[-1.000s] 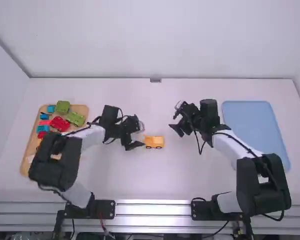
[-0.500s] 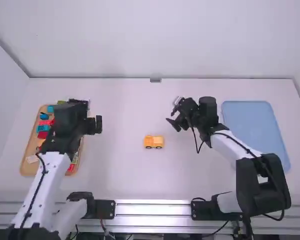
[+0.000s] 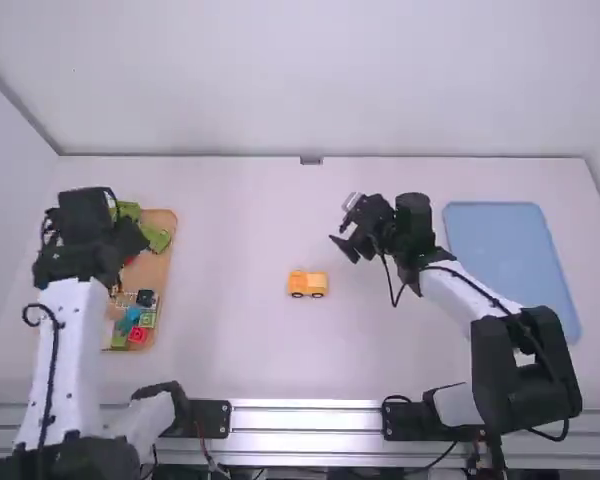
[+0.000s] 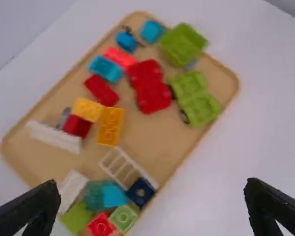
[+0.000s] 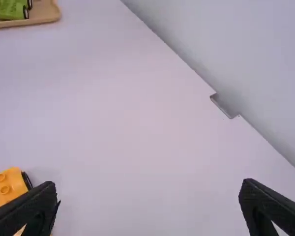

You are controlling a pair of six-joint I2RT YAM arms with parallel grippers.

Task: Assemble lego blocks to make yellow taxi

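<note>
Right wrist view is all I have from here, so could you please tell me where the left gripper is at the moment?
Observer: The left gripper is above the wooden tray.
Operator: Thank you. I see only a corner of that tray, with something green in it; does it hold any yellow blocks?
Observer: Yes, the left wrist view shows two in it: a small yellow block next to a longer yellow block.
</note>
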